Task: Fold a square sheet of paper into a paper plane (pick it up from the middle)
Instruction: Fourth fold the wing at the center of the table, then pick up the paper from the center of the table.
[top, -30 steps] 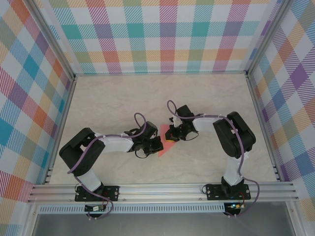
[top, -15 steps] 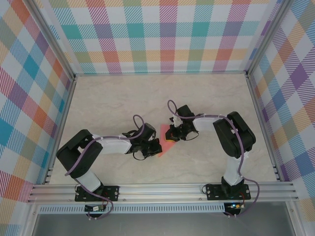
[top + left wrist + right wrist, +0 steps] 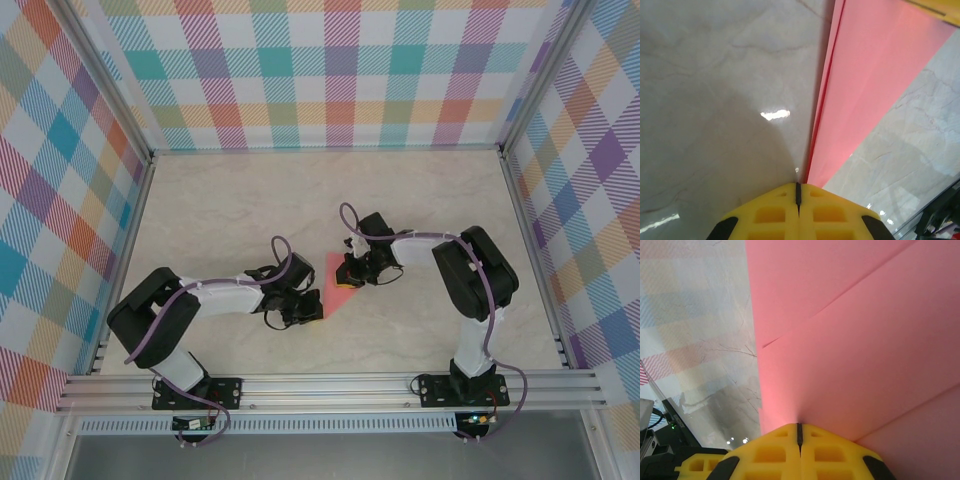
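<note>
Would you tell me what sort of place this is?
Likely a robotics test cell: marble-look tabletop framed by aluminium rails, pastel plaid wall panels, two black-and-white robot arms bolted at its near edge.

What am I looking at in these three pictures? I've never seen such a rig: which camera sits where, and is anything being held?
Two robot arms are bolted at the near edge of a table, inside checked walls. The overhead picture looks down from behind them, left arm on the left. The other two pictures come from cameras on the wrists; the yellow blocks at the bottom are each arm's own fingers. Between the arms lies a sheet of pink paper, already partly folded, its creases showing. The left gripper is shut, its tip at the paper's narrow end. The right gripper is shut, its tip against the paper's face. Whether either pinches the paper or presses it, I cannot tell.
</note>
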You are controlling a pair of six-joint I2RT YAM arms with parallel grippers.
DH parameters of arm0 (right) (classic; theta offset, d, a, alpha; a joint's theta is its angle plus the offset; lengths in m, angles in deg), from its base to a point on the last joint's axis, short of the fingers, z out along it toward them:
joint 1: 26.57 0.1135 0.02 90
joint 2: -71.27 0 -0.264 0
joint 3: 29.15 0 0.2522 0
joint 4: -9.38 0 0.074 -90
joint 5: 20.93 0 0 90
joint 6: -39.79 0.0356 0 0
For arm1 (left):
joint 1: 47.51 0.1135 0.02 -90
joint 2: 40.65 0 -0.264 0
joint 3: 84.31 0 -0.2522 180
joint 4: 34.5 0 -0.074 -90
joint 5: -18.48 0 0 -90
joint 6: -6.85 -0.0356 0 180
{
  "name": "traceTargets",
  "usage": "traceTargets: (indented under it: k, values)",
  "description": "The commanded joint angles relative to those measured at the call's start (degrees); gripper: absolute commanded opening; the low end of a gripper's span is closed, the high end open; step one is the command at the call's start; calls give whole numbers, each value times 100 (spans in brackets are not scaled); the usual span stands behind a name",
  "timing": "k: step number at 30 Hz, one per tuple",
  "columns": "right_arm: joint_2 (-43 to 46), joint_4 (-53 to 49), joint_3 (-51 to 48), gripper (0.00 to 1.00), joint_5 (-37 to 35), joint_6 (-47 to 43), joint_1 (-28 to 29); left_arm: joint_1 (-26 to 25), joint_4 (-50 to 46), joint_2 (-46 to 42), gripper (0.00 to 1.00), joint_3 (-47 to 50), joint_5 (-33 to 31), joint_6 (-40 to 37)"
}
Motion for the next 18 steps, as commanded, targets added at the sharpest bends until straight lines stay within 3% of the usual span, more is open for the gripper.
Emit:
traceTargets:
  k: [1,9,11,14,18]
  values:
    - [-230,-169,70,0,-347,-102,-2,36,-463,-74,0,-156,267,-271]
    - [-37,-156,166,0,-159,23,-2,89,-691,-476,1,-572,-297,-275]
    - [160,-133,243,1,-53,149,-1,161,-911,-582,5,-646,-543,-213]
    - [571,-171,342,11,-163,382,2,275,-968,-707,15,-669,-878,-120]
    - [1050,-211,221,32,-603,672,2,431,-1106,-899,31,-652,-1385,36]
